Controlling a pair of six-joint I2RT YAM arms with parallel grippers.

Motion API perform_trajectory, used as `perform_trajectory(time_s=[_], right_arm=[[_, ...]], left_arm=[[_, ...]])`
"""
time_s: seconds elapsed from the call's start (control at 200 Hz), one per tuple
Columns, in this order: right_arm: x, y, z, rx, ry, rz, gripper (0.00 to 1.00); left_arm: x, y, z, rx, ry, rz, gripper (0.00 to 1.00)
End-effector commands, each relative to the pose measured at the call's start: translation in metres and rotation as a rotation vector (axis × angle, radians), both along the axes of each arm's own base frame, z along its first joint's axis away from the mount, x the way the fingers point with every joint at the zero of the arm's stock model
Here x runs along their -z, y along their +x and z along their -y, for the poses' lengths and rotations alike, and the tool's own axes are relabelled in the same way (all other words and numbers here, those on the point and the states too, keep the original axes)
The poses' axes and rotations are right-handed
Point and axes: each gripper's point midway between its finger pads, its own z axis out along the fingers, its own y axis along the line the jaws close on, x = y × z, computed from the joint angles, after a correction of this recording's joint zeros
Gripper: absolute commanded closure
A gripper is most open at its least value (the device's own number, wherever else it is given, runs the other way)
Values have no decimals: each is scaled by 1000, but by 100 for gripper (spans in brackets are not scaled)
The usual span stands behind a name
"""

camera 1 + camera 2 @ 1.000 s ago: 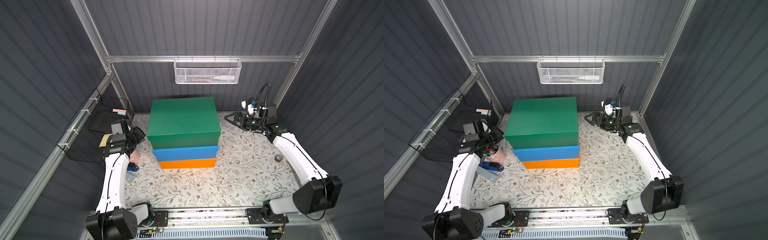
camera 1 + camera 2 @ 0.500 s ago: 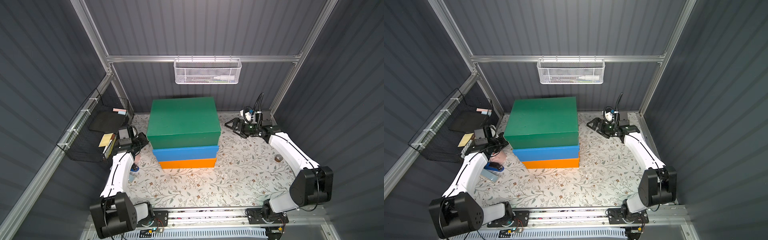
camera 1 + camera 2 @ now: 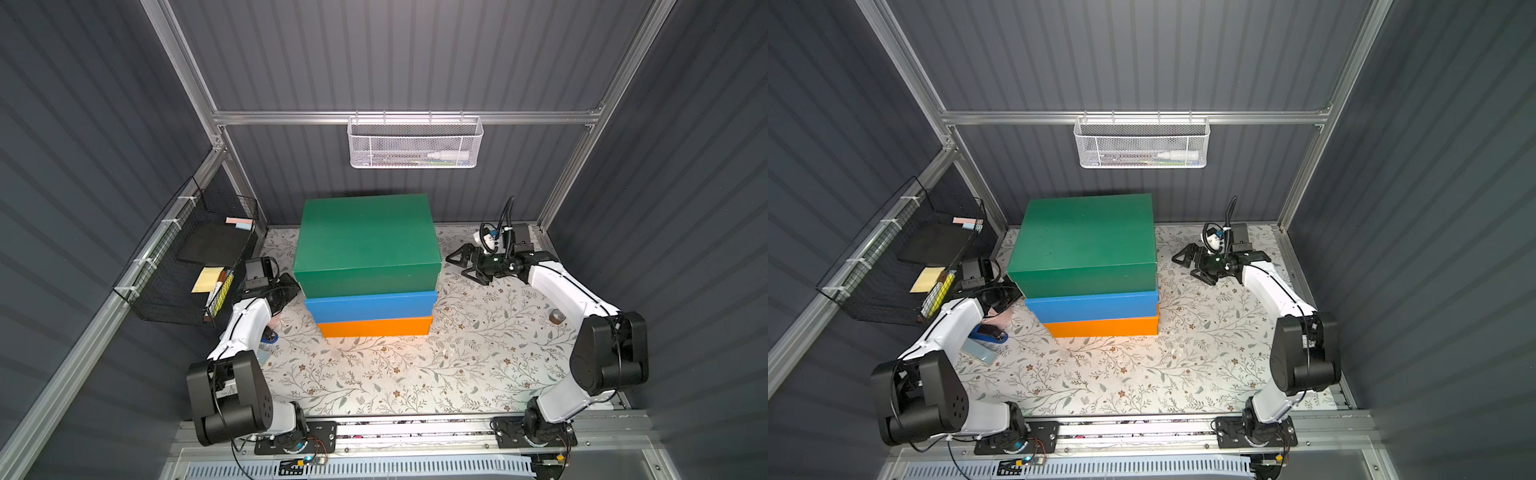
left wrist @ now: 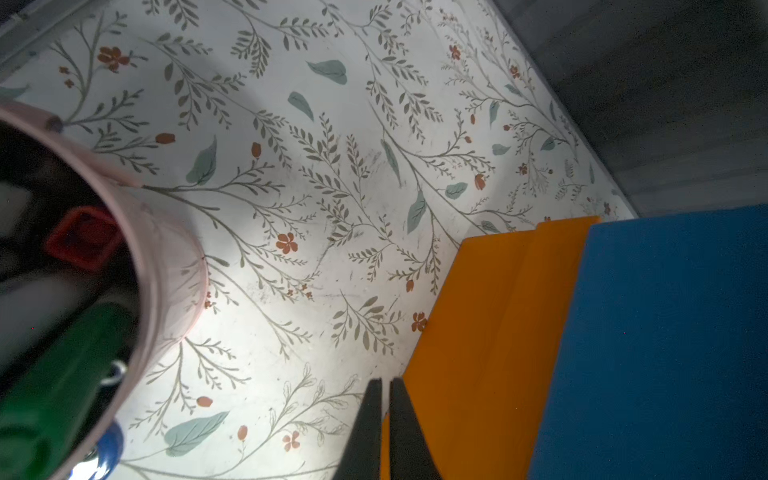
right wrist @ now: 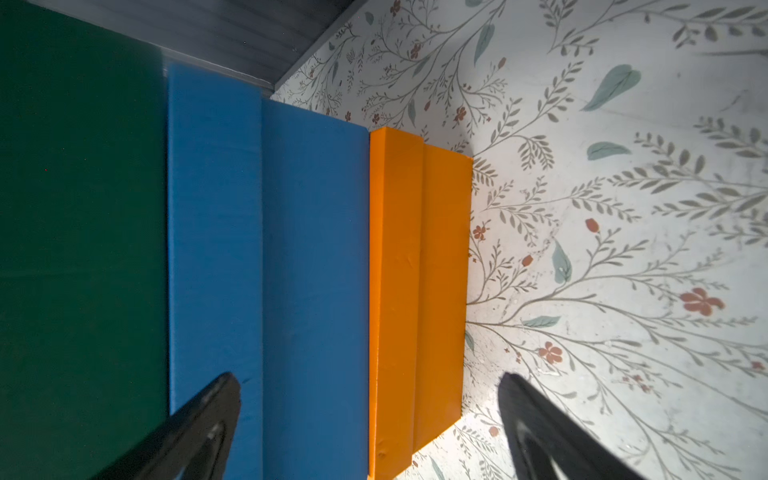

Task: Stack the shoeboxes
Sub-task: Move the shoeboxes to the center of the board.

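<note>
Stack: dark green cardboard shoebox (image 3: 365, 239) atop blue cardboard shoebox (image 3: 370, 305) atop orange cardboard shoebox (image 3: 374, 326); left gripper (image 4: 384, 380) pinched empty (right gripper (image 5: 368, 378) gapes wide).

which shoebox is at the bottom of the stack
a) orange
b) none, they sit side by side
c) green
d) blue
a: in a top view the orange shoebox lies lowest, with the blue shoebox on it and the green shoebox on top.

no readable text, labels or numbers
</note>
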Motion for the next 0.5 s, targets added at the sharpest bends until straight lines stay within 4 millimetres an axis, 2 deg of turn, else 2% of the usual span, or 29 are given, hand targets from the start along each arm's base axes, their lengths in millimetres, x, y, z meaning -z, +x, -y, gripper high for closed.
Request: perform_trajectory(time_s=[0.0, 0.115, 0.27, 0.495], right_arm=[[8, 0, 0, -19, 1, 9, 1], [23, -1, 1, -17, -13, -22, 1], [44, -3, 2, -9, -19, -72, 1], [79, -4, 2, 27, -17, -167, 11]], left_arm=[[19, 3, -2, 6, 12, -11, 90], [38, 7, 1, 23, 1, -43, 90], [58, 17, 17, 57, -28, -79, 90], [89, 22, 29, 96, -90, -142, 90]])
